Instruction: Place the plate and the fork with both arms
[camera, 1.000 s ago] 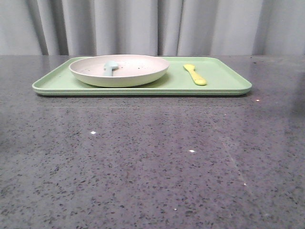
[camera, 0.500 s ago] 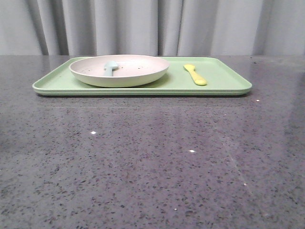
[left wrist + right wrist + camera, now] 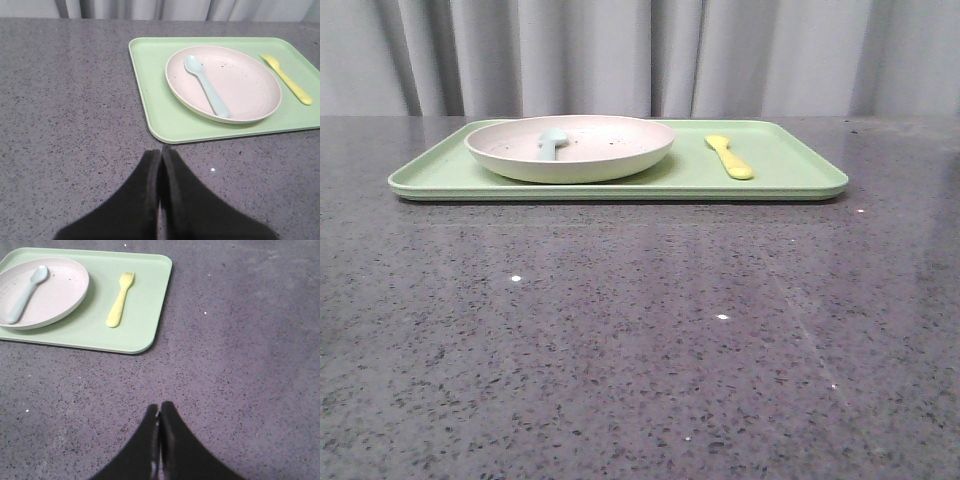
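Observation:
The cream-white speckled plate [image 3: 570, 150] sits on the left half of a flat light-green tray [image 3: 790, 170]; it also shows in the left wrist view [image 3: 245, 85] and the right wrist view [image 3: 55, 295]. The yellow fork [image 3: 730, 157] lies on the tray to the right of the plate, seen also in the left wrist view [image 3: 287, 80] and the right wrist view [image 3: 120, 307]. My left gripper [image 3: 161, 151] is shut and empty above the bare table, short of the tray's near edge. My right gripper [image 3: 159, 407] is shut and empty, nearer than the tray's right corner. Neither arm shows in the front view.
A pale blue-green spoon [image 3: 207, 87] lies inside the plate, bowl toward the far side. The tray stands at the far middle of the grey speckled table [image 3: 640, 340]. Grey curtains [image 3: 640, 55] hang behind the table.

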Controlling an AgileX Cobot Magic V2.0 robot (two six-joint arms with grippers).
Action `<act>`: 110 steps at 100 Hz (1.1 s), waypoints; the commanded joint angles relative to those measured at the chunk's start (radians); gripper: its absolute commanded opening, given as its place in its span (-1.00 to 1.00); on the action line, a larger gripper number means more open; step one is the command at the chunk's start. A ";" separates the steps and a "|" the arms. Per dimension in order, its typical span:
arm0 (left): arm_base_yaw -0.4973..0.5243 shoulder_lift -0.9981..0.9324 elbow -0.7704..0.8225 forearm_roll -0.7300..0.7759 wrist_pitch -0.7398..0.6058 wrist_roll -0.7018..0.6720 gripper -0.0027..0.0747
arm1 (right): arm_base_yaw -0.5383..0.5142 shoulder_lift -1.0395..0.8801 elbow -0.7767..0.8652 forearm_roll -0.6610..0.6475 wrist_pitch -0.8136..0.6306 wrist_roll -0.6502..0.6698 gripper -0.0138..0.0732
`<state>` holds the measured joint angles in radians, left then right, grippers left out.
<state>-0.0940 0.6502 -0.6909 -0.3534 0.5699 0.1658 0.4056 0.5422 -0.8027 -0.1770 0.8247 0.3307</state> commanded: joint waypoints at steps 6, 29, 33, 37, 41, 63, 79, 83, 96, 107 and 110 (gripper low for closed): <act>0.001 -0.053 -0.001 -0.024 -0.061 -0.007 -0.98 | -0.001 -0.058 0.024 -0.030 -0.117 -0.006 -0.84; 0.001 -0.080 0.002 -0.024 -0.036 -0.007 -0.98 | -0.001 -0.072 0.033 -0.030 -0.092 -0.006 -0.84; 0.001 -0.080 0.002 -0.024 -0.036 -0.007 -0.98 | -0.001 -0.072 0.033 -0.030 -0.092 -0.006 -0.84; 0.001 -0.080 0.002 -0.024 -0.036 -0.007 -0.98 | -0.001 -0.072 0.033 -0.030 -0.092 -0.006 -0.84; 0.001 -0.080 0.002 -0.024 -0.036 -0.007 -0.98 | -0.001 -0.072 0.033 -0.030 -0.092 -0.006 -0.84; 0.001 -0.080 0.002 -0.024 -0.036 -0.007 -0.98 | -0.001 -0.072 0.033 -0.030 -0.092 -0.006 -0.84; 0.001 -0.080 0.002 -0.024 -0.036 -0.007 -0.98 | -0.001 -0.072 0.033 -0.030 -0.092 -0.006 -0.84; 0.001 -0.080 0.002 -0.024 -0.036 -0.007 -0.98 | -0.001 -0.072 0.033 -0.030 -0.092 -0.006 -0.84; 0.001 -0.076 0.002 -0.024 -0.036 -0.007 -0.98 | -0.001 -0.072 0.033 -0.030 -0.092 -0.006 -0.84; 0.001 -0.076 0.002 0.011 -0.036 -0.007 -0.98 | -0.001 -0.072 0.033 -0.030 -0.092 -0.006 -0.84; 0.001 -0.078 0.004 0.048 -0.036 -0.007 -0.98 | -0.001 -0.072 0.033 -0.030 -0.092 -0.006 -0.84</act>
<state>-0.0940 0.5662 -0.6625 -0.3406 0.5919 0.1658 0.4056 0.4657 -0.7481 -0.1831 0.7989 0.3307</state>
